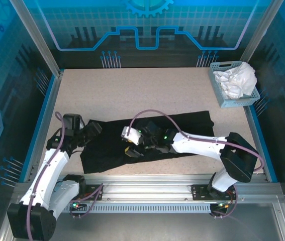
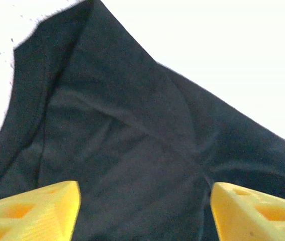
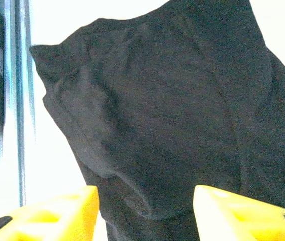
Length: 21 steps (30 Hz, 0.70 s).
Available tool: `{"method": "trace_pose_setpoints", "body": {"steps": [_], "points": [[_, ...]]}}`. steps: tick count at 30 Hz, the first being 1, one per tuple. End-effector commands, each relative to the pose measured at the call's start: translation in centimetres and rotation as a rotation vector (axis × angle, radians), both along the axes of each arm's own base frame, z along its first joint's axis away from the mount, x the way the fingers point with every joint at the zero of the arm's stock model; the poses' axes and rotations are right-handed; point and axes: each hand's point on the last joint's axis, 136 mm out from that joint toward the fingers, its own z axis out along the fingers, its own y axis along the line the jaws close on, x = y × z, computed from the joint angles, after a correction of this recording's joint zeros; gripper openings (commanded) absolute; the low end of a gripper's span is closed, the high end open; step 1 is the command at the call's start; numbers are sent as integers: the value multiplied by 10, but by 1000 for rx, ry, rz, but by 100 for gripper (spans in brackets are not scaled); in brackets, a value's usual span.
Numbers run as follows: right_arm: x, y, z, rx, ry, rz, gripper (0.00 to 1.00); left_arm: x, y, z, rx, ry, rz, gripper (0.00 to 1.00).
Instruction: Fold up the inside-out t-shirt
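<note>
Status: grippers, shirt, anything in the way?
Left gripper open, right gripper open, both over cloth. Black t-shirt spread on table, wrinkled. Basket with white cloth in far right corner, apart from it.

Item: inside-out t-shirt (image 1: pixel 192 123). Black cloth, matte, one piece. Pose: lying flat on the desk (image 1: pixel 147 90) as a long band running left to right, the left end wider and nearer the front edge, the right end farther back. Condition: softly creased; stitched seams and a curved hem show close up; edges uneven, one corner tapering to a point.
</note>
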Motion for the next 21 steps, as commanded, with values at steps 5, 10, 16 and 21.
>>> {"method": "trace_pose_setpoints", "body": {"steps": [5,10,16,21], "points": [[7,18,-45,-18,254,-128,32,28,39,-22,167,-66,145,92],[3,19,-88,-101,355,-171,22,27,46,-56,165,48,154,95],[5,9,-89,-114,337,-196,30,23,51,-77,191,125,130,99],[11,7,-74,-58,344,-204,43,22,43,-98,160,215,77,99]]}}
